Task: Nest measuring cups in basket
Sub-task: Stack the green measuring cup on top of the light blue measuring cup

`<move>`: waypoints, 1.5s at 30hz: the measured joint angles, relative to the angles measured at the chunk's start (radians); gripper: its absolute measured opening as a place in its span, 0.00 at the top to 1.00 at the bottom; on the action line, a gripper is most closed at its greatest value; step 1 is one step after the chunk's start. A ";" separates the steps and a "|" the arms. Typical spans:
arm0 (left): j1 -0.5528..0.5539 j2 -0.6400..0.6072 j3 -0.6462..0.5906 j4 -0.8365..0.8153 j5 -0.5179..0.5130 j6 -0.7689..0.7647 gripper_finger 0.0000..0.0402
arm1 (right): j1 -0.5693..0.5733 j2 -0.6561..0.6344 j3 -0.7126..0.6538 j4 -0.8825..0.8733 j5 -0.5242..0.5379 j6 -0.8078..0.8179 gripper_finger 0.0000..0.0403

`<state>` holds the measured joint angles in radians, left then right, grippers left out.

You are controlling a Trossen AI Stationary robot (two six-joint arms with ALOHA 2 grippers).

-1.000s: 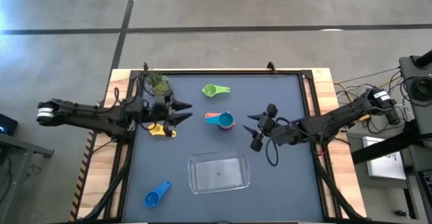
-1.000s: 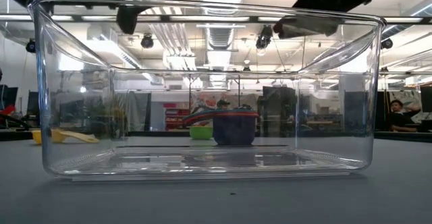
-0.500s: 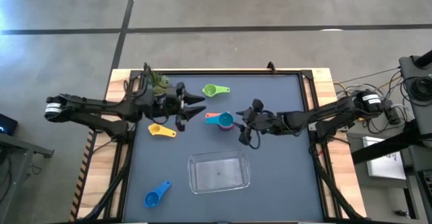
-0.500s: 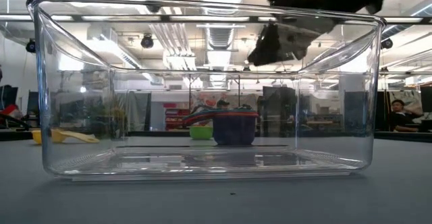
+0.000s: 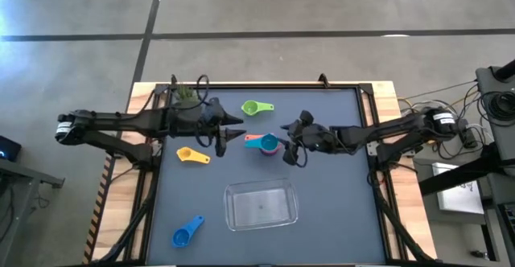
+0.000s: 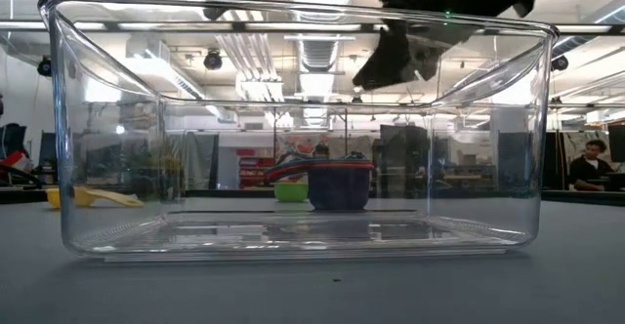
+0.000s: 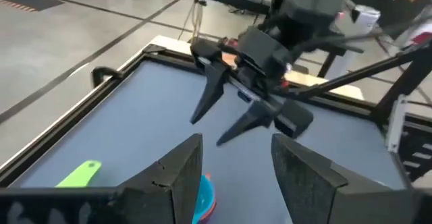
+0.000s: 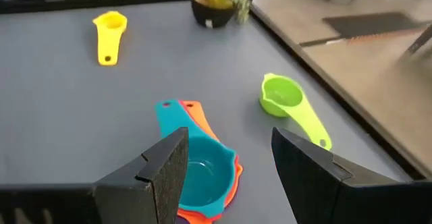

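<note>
A: Item 1, basket (image 5: 260, 204)?
B: Clear tray, near edge of the table (image 5: 338, 219), nothing in it.

A: Item 2, cups?
B: Stack with teal cup (image 5: 268, 144) on top at table centre, far side of basket; green cup (image 5: 254, 108) beyond it; yellow cup (image 5: 190, 155) left; blue cup (image 5: 186, 234) near left corner.

A: Item 3, grippers?
B: Left gripper (image 5: 232, 132) spread, empty, left of the stack. Right gripper (image 5: 289, 144) spread, empty, just right of the teal cup.
</note>
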<state>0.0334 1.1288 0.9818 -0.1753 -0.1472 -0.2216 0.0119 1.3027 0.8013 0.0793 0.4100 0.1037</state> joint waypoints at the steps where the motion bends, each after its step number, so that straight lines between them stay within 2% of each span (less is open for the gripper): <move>1: 0.000 -0.021 -0.022 0.002 -0.016 -0.001 0.60 | -0.020 0.008 0.002 0.001 -0.036 0.000 0.50; 4: 0.000 -0.103 -0.109 0.030 -0.053 -0.015 0.60 | -0.081 0.044 0.012 -0.003 -0.124 -0.006 0.50; 7: 0.000 -0.208 -0.215 0.114 -0.056 -0.039 0.60 | -0.131 0.074 0.024 -0.007 -0.153 -0.030 0.50; 14: 0.000 -0.469 -0.457 0.307 -0.055 -0.058 0.60 | -0.183 0.118 0.053 -0.064 -0.159 -0.045 0.50; 20: 0.000 -0.634 -0.579 0.316 -0.054 -0.079 0.60 | -0.183 0.116 0.056 -0.094 -0.156 -0.088 0.50; 26: 0.000 -0.685 -0.637 0.317 -0.053 -0.073 0.60 | -0.231 0.114 0.070 -0.086 -0.162 -0.175 0.50; 30: 0.004 -0.686 -0.644 0.322 -0.097 0.040 0.60 | -0.283 0.113 0.100 -0.088 -0.259 -0.213 0.50; 33: 0.004 -0.674 -0.641 0.322 -0.149 0.057 0.60 | -0.323 0.113 0.120 -0.086 -0.345 -0.240 0.50; 36: 0.004 -0.661 -0.638 0.322 -0.169 0.064 0.60 | -0.359 0.113 0.129 -0.086 -0.389 -0.258 0.50; 45: 0.004 -0.644 -0.636 0.357 -0.168 0.078 0.60 | -0.397 0.113 0.128 -0.122 -0.395 -0.259 0.50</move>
<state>0.0372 0.4851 0.3462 0.1818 -0.3157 -0.1439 -0.3855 1.4158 0.9291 -0.0432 0.0154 -0.1550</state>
